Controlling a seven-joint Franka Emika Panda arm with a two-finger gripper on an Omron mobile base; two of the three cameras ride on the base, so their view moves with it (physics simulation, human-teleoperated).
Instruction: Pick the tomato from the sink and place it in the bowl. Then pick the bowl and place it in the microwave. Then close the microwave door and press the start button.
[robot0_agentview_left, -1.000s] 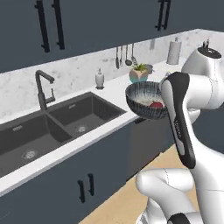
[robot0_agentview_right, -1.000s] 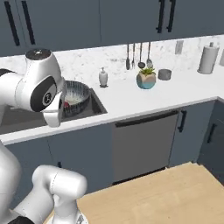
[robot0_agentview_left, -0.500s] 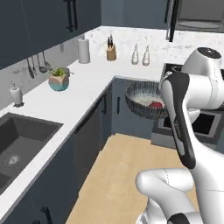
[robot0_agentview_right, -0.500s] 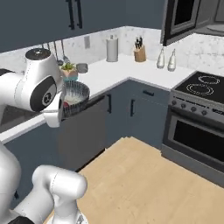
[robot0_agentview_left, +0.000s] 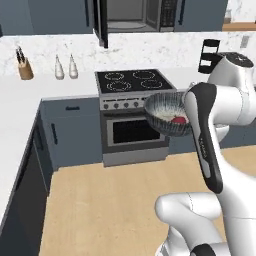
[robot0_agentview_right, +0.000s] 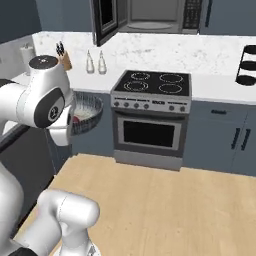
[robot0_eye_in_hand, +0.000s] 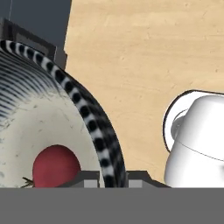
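One red tomato (robot0_eye_in_hand: 55, 166) sitting in striped, pale-lined bowl (robot0_agentview_left: 169, 113); gripper (robot0_eye_in_hand: 113, 178) clamped on bowl rim, carried clear above floor (robot0_eye_in_hand: 144, 52).

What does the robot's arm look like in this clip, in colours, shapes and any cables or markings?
The arm is glossy white with rounded, bulbous shells and dark grey to black bands at the joints. A long white link with a dark edge runs down the forearm. No loose cables are visible, but there is small printed lettering on the forearm's dark strip. The gripper's fingertips are small, dark and blocky.
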